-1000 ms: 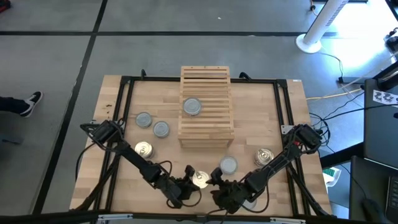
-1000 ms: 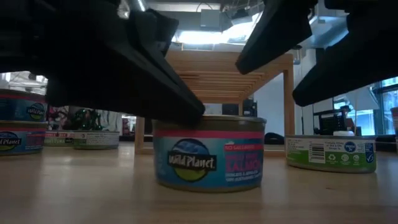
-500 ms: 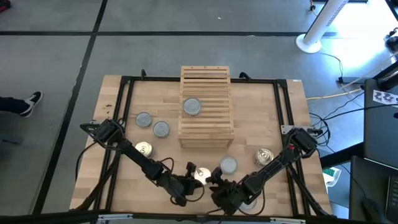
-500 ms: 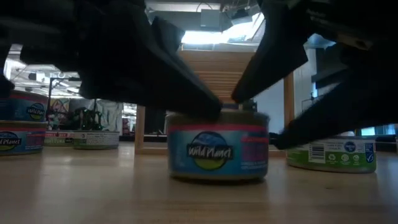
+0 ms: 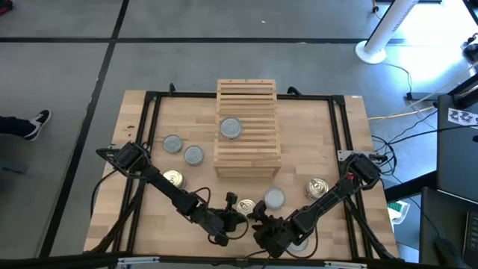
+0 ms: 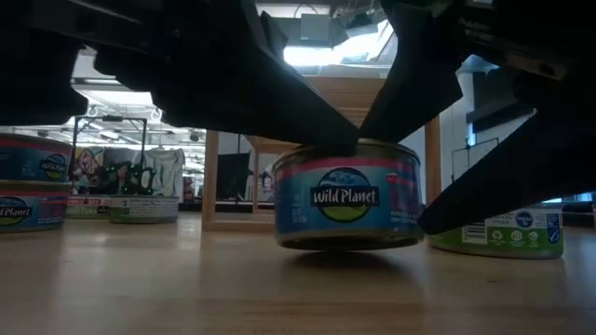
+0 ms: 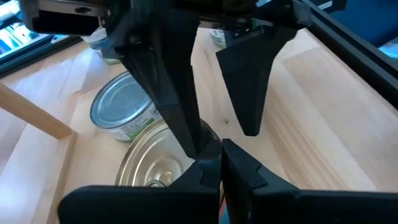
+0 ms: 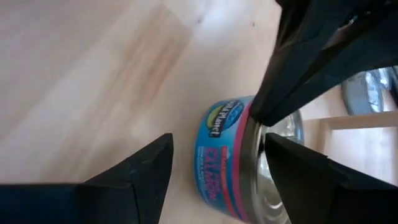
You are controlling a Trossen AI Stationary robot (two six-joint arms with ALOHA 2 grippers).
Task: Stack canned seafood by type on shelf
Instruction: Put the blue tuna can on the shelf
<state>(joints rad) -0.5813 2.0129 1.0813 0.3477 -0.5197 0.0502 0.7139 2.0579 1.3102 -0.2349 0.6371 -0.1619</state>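
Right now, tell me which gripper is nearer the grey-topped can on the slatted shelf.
Left, narrowly. The left gripper, shut, sits at the table's near edge, slightly left of the grey-topped can on the shelf. The right gripper, open, is beside it, farther right.

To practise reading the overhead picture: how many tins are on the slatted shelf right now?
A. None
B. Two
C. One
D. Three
C: in the high view a single grey-topped tin sits on the shelf; every other tin is off the shelf.
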